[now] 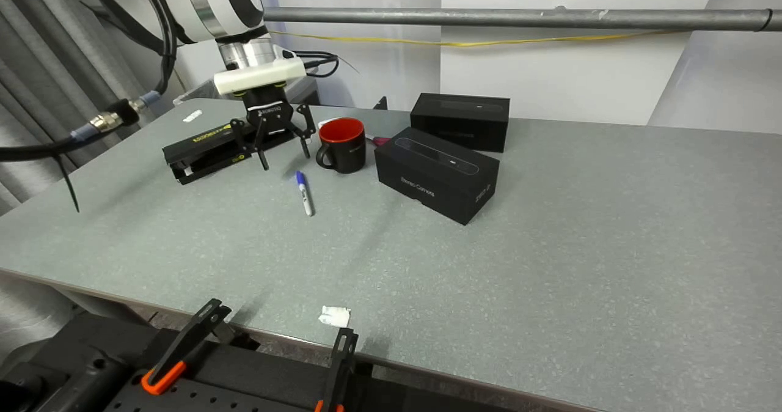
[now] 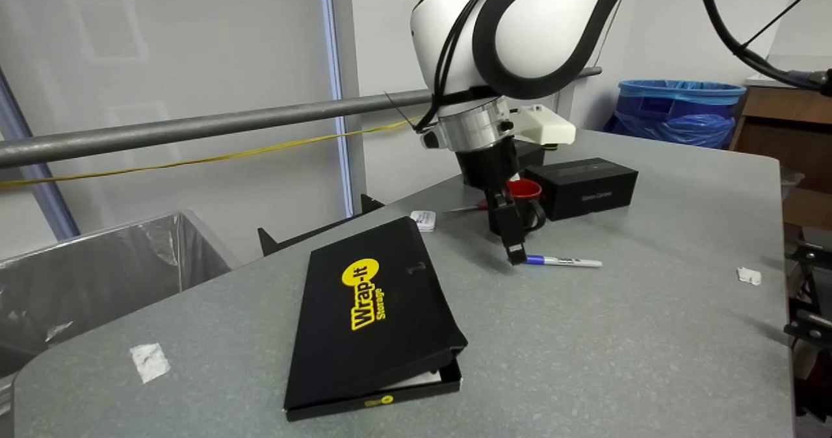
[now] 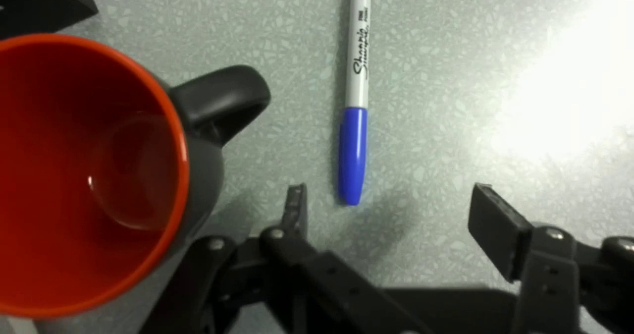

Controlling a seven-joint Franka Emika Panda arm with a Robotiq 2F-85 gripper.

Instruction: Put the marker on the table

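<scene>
A white robot arm (image 2: 543,38) bends above its black gripper (image 1: 286,162), silvery wrist (image 1: 247,54) just over it — two fingers (image 3: 493,235) pointing downward, spread well apart to either side.

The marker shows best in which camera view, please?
The wrist view: the marker looks largest, its Sharpie lettering readable, though its white end is out of frame. Both exterior views show it smaller; in an exterior view, a fingertip may hide part of its cap.

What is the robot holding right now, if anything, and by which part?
Nothing is held: the gripper is open, its fingers apart, and the marker lies ungripped on the table.
</scene>
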